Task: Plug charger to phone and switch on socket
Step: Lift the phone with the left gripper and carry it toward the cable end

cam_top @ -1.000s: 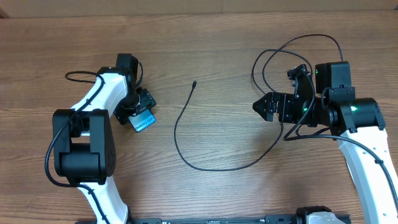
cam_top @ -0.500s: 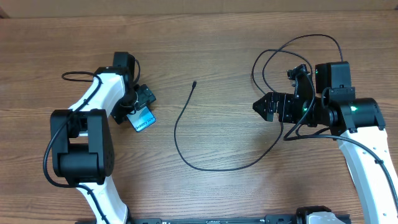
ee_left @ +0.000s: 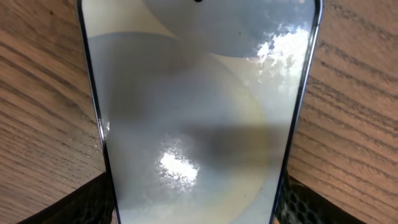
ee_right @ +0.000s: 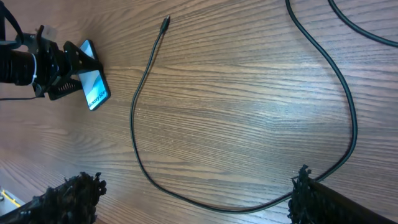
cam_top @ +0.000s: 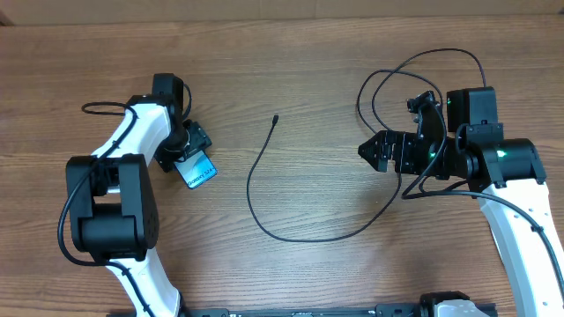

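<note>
The phone (cam_top: 200,170) lies at the left with its lit screen up and "Galaxy" text at its near end. My left gripper (cam_top: 192,157) is closing on it; in the left wrist view the screen (ee_left: 199,112) fills the frame with a finger at each side (ee_left: 196,208). The charger's thin black cable (cam_top: 249,180) curves across the table middle, its connector tip (cam_top: 276,117) lying free. My right gripper (cam_top: 374,150) is open and empty above the cable's right part (ee_right: 132,124); its fingers (ee_right: 193,199) stand wide apart. The phone also shows in the right wrist view (ee_right: 94,92). The socket and the plug are out of view.
The cable loops in wide coils (cam_top: 423,66) behind and beside the right arm. The wooden table (cam_top: 308,53) stretches bare between the two arms apart from the cable.
My left arm has shifted a little to the left, taking the phone with it. The right arm and the cable have not moved.
</note>
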You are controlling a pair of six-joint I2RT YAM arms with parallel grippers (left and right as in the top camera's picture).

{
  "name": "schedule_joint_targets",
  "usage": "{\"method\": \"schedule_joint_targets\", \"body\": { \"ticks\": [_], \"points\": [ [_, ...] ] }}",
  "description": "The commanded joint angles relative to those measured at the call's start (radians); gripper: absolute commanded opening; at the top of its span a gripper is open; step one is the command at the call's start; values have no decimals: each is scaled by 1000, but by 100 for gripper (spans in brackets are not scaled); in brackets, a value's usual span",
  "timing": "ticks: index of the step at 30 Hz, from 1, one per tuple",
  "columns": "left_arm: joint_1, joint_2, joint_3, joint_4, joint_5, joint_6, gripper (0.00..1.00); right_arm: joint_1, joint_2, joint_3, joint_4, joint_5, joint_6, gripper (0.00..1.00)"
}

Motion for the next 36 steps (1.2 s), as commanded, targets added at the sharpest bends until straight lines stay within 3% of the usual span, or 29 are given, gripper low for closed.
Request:
{"method": "schedule_joint_targets", "body": {
  "ticks": [1, 5, 14, 21, 30, 32, 36],
  "points": [
    [5, 37, -23, 13, 40, 12, 75, 0, -1, -5, 1, 7, -2, 100],
    [5, 37, 10, -39, 39, 12, 76, 0, -1, -5, 2, 7, -2, 100],
    [5, 37, 306, -281, 39, 13, 74, 0, -1, -5, 2, 6, -2, 100],
    [5, 37, 438, -369, 74, 13, 73, 0, -1, -5, 11, 6, -1, 100],
    [5, 37, 468, -391, 356, 11, 73, 0, -1, -5, 18, 1, 3, 100],
    [5, 37, 468, -391, 440, 8, 66, 0, -1, -5, 23, -13, 3, 100],
    [5, 37, 468, -391, 541, -51, 62, 0, -1, -5, 36, -59, 3, 100]
  ]
}}
